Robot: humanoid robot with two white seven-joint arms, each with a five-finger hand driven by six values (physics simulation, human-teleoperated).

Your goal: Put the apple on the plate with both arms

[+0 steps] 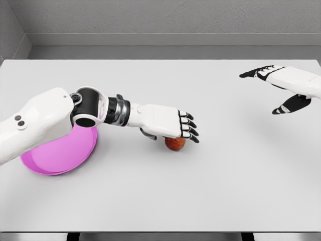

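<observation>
On the left the pink plate (55, 158) lies partly under the left arm, whose left hand (173, 125) hovers over the apple (175, 143) with loosely curled fingers, grasping nothing, while the right hand (281, 88) waits open far right; the apple looks firm, smooth and light, best gripped around its sides.

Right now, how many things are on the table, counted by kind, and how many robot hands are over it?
Apple: 1
Plate: 1
Robot hands: 2, left hand over the apple, right hand apart at the far right
Total: 4, above the table
</observation>
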